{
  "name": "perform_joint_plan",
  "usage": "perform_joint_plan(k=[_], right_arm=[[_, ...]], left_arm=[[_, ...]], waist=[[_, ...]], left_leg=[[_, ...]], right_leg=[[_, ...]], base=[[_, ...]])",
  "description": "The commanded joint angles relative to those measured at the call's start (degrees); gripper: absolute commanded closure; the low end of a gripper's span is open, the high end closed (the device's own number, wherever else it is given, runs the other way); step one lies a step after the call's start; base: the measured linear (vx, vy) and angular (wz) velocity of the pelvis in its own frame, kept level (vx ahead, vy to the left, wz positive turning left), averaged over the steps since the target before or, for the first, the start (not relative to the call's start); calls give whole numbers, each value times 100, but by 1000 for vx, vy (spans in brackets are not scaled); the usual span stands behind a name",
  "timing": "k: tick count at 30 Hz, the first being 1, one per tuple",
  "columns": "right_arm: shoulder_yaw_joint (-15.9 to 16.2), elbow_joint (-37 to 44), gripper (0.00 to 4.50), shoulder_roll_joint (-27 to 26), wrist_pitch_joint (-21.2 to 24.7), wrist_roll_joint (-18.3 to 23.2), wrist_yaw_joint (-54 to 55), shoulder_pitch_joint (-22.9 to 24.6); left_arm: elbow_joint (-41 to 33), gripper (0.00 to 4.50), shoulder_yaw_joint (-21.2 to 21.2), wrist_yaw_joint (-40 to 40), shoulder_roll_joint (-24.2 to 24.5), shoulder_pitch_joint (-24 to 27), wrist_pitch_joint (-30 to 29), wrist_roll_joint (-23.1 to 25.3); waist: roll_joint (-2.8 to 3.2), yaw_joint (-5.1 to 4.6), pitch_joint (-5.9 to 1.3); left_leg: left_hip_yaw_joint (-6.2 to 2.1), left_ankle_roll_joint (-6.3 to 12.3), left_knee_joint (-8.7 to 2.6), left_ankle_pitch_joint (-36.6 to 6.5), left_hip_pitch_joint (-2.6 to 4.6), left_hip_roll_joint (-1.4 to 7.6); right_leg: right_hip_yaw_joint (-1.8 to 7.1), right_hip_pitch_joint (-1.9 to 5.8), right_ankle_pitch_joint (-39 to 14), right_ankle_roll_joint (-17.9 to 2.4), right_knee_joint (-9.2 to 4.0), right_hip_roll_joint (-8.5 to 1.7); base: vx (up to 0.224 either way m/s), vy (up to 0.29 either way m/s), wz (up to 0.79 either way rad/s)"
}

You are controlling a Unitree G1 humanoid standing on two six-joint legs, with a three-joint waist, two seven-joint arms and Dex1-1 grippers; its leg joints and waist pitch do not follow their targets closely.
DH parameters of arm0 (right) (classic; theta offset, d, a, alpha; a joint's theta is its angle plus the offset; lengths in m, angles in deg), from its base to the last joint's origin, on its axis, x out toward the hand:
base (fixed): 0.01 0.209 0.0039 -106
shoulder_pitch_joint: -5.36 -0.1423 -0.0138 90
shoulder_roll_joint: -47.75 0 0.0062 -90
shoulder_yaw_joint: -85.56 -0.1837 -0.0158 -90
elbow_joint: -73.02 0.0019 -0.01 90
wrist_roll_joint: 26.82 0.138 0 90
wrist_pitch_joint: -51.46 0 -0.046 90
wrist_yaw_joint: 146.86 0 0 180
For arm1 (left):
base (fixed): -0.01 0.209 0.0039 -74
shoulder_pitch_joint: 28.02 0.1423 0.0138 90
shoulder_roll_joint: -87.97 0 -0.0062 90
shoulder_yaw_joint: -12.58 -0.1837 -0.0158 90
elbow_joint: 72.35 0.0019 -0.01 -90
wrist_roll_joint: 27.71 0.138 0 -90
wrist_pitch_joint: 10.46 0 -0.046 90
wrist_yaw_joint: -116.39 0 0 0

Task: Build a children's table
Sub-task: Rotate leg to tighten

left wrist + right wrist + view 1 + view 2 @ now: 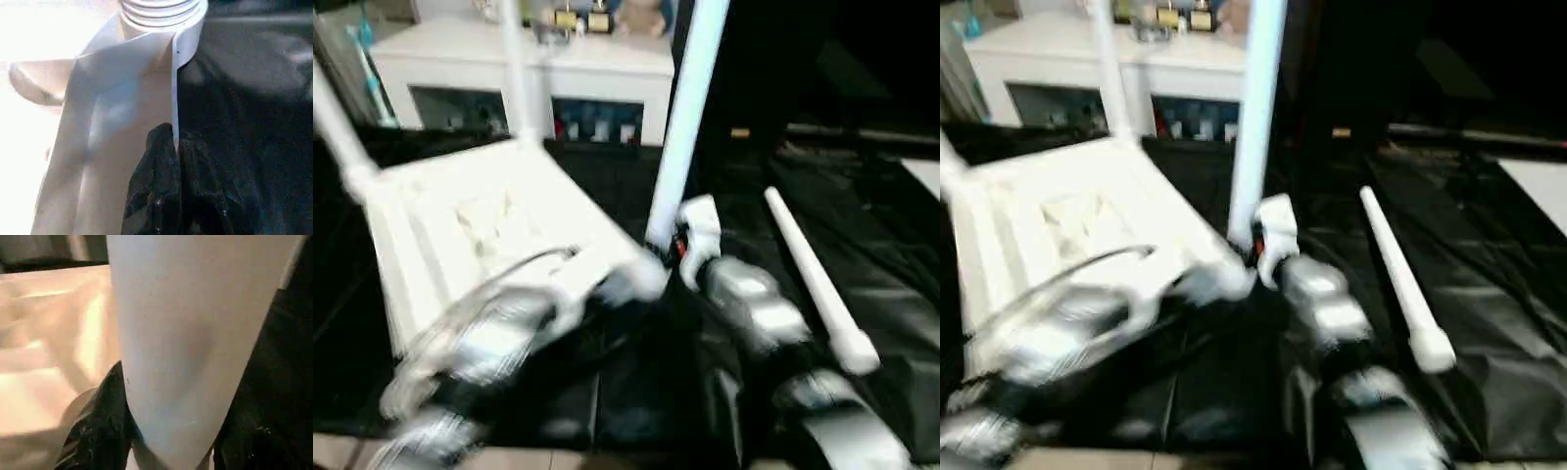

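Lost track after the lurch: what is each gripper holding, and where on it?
The left gripper pinches the tabletop by its edge below a corner socket. The right gripper clamps an upright leg near its lower end.

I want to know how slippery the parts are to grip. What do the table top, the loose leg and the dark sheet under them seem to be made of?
Table top: white moulded plastic by its look, with ribs and a soft sheen. Loose leg: smooth white tube, probably plastic, with a wider collar at one end. Dark sheet: thin black film or cloth, wrinkled and glossy; which one is unclear.
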Motion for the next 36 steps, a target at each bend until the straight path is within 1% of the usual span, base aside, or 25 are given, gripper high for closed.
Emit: perform_joint_plan(k=[1, 3, 4, 10, 12, 14, 16, 17, 18, 19, 20, 21, 22, 23, 24, 25, 26, 27, 28, 29, 30, 31, 33, 35, 36], right_arm=[[-161, -909, 267, -144, 565, -2, 672, 211], [-260, -1130, 267, -365, 574, 58, 1051, 33], [-283, -1199, 267, -424, 567, 42, 1149, -25], [-542, -1564, 267, -583, 551, -1, 1526, -279], [-560, -1628, 267, -587, 549, -13, 1523, -316], [-564, -1717, 267, -588, 498, -78, 1497, -381], [-493, -1747, 267, -564, 413, -233, 1523, -424], [-504, -1737, 232, -566, 354, -233, 1422, -440], [-569, -1704, 232, -574, 292, -165, 1302, -457], [-594, -1689, 211, -575, 264, -143, 1269, -466], [-617, -1699, 195, -577, 242, -144, 1264, -480], [-645, -1636, 192, -558, 150, -117, 1106, -503], [-649, -1600, 187, -544, 121, -107, 1047, -510], [-652, -1575, 175, -535, 100, -100, 1005, -515], [-679, -1442, 175, -488, 9, -71, 828, -529], [-669, -1325, 159, -447, -36, -53, 671, -520], [-669, -1325, 147, -447, -36, -53, 671, -520], [-664, -1168, 142, -399, -93, -34, 471, -497], [-658, -1045, 138, -365, -129, -14, 330, -472], [-657, -847, 138, -303, -129, 36, 113, -425], [-637, -538, 114, -181, -140, 120, -330, -338], [-557, -292, 103, -47, -90, 132, -614, -238], [-474, -94, 95, 61, -16, 137, -887, -147], [-203, 350, 71, 401, 125, 85, -1568, 110], [-122, 453, 61, 502, 199, 88, -1793, 177]], left_arm=[[287, 450, -352, 124, -347, -7, -56, 6], [503, 450, -403, 364, -706, -185, -122, 115], [567, 450, -417, 443, -820, -243, -156, 134], [686, 450, -364, 705, -1089, -358, -323, 190], [742, 450, -342, 694, -1070, -360, -287, 217], [827, 450, -269, 689, -1042, -388, -233, 250], [830, 450, -248, 674, -1005, -396, -224, 249], [827, 450, -238, 665, -979, -399, -205, 242], [820, 450, -227, 645, -945, -404, -176, 233], [816, 450, -223, 632, -927, -407, -163, 228], [814, 450, -218, 623, -919, -408, -156, 231], [796, 450, -189, 587, -876, -402, -106, 229], [785, 450, -178, 562, -854, -397, -74, 222], [777, 450, -170, 544, -839, -394, -51, 217], [727, 450, -134, 449, -779, -367, 81, 195], [673, 450, -144, 361, -724, -344, 142, 185], [673, 450, -144, 361, -724, -344, 142, 185], [601, 450, -163, 265, -658, -312, 200, 174], [545, 450, -178, 207, -612, -287, 229, 166], [460, 450, -221, 114, -527, -253, 281, 174], [307, 450, -335, -126, -342, -179, 574, 207], [183, 450, -330, -237, -236, -122, 557, 182], [90, 450, -345, -354, -136, -77, 624, 158], [-96, 450, -394, -621, 153, 11, 701, 155], [-159, 450, -399, -725, 230, 42, 737, 132]], waist=[[66, -72, -18], [56, -60, -5], [51, -58, -6], [119, -83, 24], [123, -55, 41], [86, -38, 71], [87, -15, 69], [146, 83, 58], [160, 424, 26], [43, 429, 21], [-290, 318, 76], [-297, 275, 141], [-131, 391, 104], [-136, 430, -16], [-98, 401, -105], [-79, 348, -13], [-57, 338, 18], [-62, 285, 48], [-76, 254, 56], [-103, 205, 43], [-88, 243, -35], [-50, 286, -114], [-86, 306, -106], [-96, 326, -79], [-70, 317, -125]], left_leg=[[-258, -270, -512, -3758, 9, 284], [-242, -261, -455, -4179, 194, 244], [-244, -259, -447, -4221, 211, 239], [-313, -365, -701, -5187, 146, 324], [-251, -354, -778, -5369, 113, 339], [-162, -322, -760, -5383, 195, 290], [-117, -257, -772, -5206, 180, 278], [-56, -235, -1066, -5327, -82, 380], [94, -177, -1374, -5430, -422, 525], [222, -91, -1310, -5095, -246, 474], [128, -96, 209, -3628, 730, 74], [-70, 220, 394, -1787, 265, 43], [-239, 179, 141, -1398, -34, 166], [-251, -75, -353, -1090, -205, 302], [-190, -99, -385, -1171, 6, 338], [-64, -3, -429, -1951, 88, 289], [-38, -13, -440, -2446, 146, 275], [-36, -66, -388, -3095, 253, 243], [-49, -66, -365, -3300, 285, 223], [-134, -21, -455, -3255, 108, 232], [-164, 44, -522, -2633, -57, 286], [-100, 115, -487, -2028, -7, 335], [11, 269, -415, -1262, -12, 322], [100, 400, -391, -1607, 12, 316], [83, 377, -398, -1429, -82, 312]], right_leg=[[166, -29, -3258, -296, -616, -410], [129, -178, -3581, -167, -730, -391], [112, -181, -3615, -143, -747, -390], [-52, -14, -2927, -127, -639, -304], [-77, 7, -2911, -140, -570, -288], [-154, -85, -3473, -31, -658, -263], [-224, -15, -3793, 93, -661, -271], [-151, 257, -3215, -1, -217, -204], [123, 530, -1926, -109, 612, -167], [261, 303, -2043, -114, 465, -185], [366, -874, -4967, -2, -1004, -715], [553, -371, -5889, 86, -1066, -1032], [610, 42, -5413, -71, -852, -1126], [361, 205, -3456, -157, -488, -679], [276, 64, -1408, -408, -260, -420], [275, -33, -1477, -638, -344, -361], [285, -104, -2109, -650, -429, -369], [289, -242, -3218, -506, -581, -391], [264, -277, -3574, -392, -650, -398], [221, -106, -3749, -151, -635, -429], [260, 49, -3144, -143, -573, -487], [293, 30, -2168, -360, -510, -469], [312, 4, -923, -858, -401, -402], [320, -72, -1490, -988, -469, -393], [301, 30, -1437, -1017, -414, -408]], base=[[0, 0, 0], [0, 0, 0], [0, 0, 0], [0, 0, 0], [0, 0, 0], [0, 0, 0], [0, 0, 0], [0, 0, 0], [-54, -82, 15], [60, -151, 23], [60, -151, 23], [89, -93, -20], [80, 39, -46], [80, 39, -46], [59, 40, -7], [-28, -19, 20], [-28, -19, 20], [-23, -31, 20], [0, 0, 0], [0, 0, 0], [0, 0, 0], [0, 0, 0], [0, 0, 0], [0, 0, 0], [66, -30, 7]])
